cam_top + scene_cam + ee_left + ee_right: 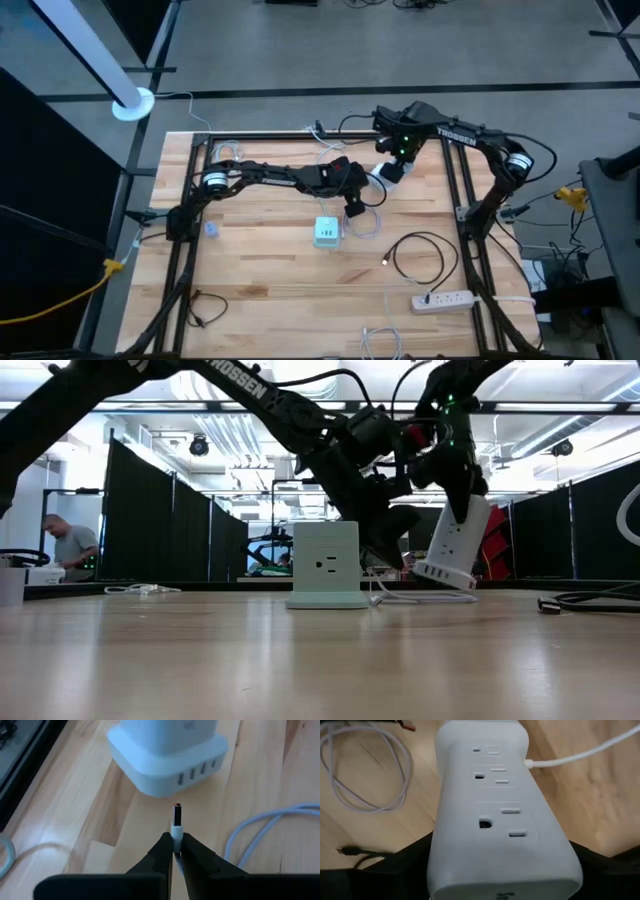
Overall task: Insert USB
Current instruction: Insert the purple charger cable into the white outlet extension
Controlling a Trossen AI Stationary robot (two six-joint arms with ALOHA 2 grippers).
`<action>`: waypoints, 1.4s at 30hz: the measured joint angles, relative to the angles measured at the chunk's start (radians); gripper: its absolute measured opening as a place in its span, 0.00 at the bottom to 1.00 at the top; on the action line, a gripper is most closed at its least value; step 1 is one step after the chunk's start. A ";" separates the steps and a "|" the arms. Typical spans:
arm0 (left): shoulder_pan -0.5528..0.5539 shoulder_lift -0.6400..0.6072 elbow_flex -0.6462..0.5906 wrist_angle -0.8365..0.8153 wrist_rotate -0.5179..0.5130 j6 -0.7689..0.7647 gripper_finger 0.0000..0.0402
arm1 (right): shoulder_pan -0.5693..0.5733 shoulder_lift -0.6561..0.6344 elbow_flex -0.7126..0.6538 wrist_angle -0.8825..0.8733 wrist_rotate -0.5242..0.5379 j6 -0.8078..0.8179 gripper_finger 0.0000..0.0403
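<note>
A white tower power strip (456, 546) with outlets on its side and USB ports (196, 772) in its wider base end hangs tilted in my right gripper (396, 166), behind the table's middle. My left gripper (176, 851) is shut on a white USB plug (177, 822). The plug's metal tip points at the ports, a short gap away. The plug's white cable (272, 822) trails off over the wood. My left gripper pinches the USB plug's white body (176, 834) between its two fingertips. The fingers lie along the plug, and the metal tip (177, 812) sticks out ahead of them, clear of the table. My right gripper holds the tower by its narrow top end (451, 875), one finger (407, 862) on each of two opposite sides, coming from above. The tower hangs tilted with its base end (444, 573) lowest, close to the table; whether it touches the wood I cannot tell.
A pale cube charger (326, 232) stands on the table just in front of my left gripper. A black cable loop (420, 256) and a flat white power strip (443, 299) lie toward the near right. A white cable coil (367, 775) lies beside the tower.
</note>
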State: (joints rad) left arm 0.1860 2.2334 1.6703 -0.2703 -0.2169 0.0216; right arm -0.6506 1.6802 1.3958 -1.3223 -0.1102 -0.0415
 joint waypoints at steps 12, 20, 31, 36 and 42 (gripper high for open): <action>-0.007 -0.001 -0.004 -0.058 0.000 -0.001 0.04 | 0.018 0.064 -0.024 0.176 -0.004 0.046 0.73; -0.006 0.002 -0.025 -0.020 -0.002 -0.008 0.04 | 0.031 0.064 -0.026 0.196 0.006 -0.037 0.73; -0.005 0.004 -0.054 -0.009 -0.033 -0.023 0.04 | 0.044 -0.020 -0.064 0.352 0.006 0.076 0.73; 0.004 0.005 -0.063 -0.010 -0.080 -0.023 0.04 | 0.052 -0.023 -0.111 0.368 0.016 0.103 0.72; 0.033 0.005 -0.063 -0.039 -0.079 -0.024 0.04 | 0.073 -0.025 -0.131 0.403 0.025 0.099 0.72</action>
State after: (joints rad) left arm 0.2193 2.2379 1.6076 -0.3091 -0.2956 -0.0022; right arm -0.5775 1.6549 1.2646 -0.9192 -0.0851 0.0577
